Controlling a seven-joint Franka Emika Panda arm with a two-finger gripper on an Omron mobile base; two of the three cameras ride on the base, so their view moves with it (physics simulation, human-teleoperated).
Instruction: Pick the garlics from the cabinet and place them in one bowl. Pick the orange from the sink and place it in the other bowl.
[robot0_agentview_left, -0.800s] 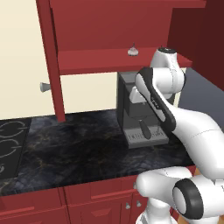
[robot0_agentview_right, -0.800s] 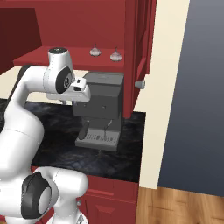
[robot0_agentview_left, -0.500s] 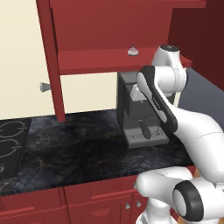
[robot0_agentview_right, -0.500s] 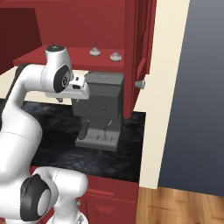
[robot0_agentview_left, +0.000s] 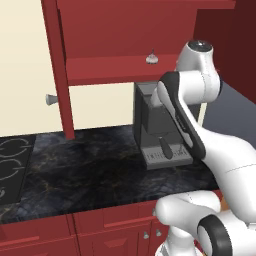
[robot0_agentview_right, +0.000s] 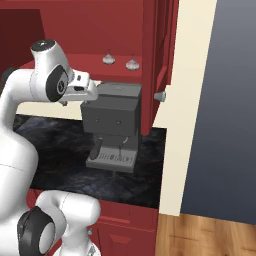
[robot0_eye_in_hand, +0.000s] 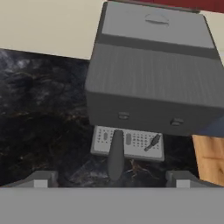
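Two garlics (robot0_agentview_right: 108, 58) (robot0_agentview_right: 132, 63) sit side by side on the red shelf of the open cabinet (robot0_agentview_right: 75, 30). From the left, one garlic (robot0_agentview_left: 152, 58) shows on that shelf in the cabinet (robot0_agentview_left: 115, 30). My gripper (robot0_eye_in_hand: 111, 180) is open and holds nothing. It hangs below shelf height, above and in front of a grey coffee machine (robot0_eye_in_hand: 153, 74), and looks down on it. The garlics are higher up and further back than the hand. The orange, the sink and the bowls are out of view.
The coffee machine (robot0_agentview_right: 112, 117) stands on the dark marble counter (robot0_agentview_left: 90, 170) right under the shelf. Cabinet doors with round silver knobs (robot0_agentview_left: 50, 99) (robot0_agentview_right: 160, 96) stand open on both sides. A black stove top (robot0_agentview_left: 10, 160) lies at the counter's left end.
My arm's upper joints have risen. The hand has lifted slightly and drawn back from the coffee machine. The garlics have not moved.
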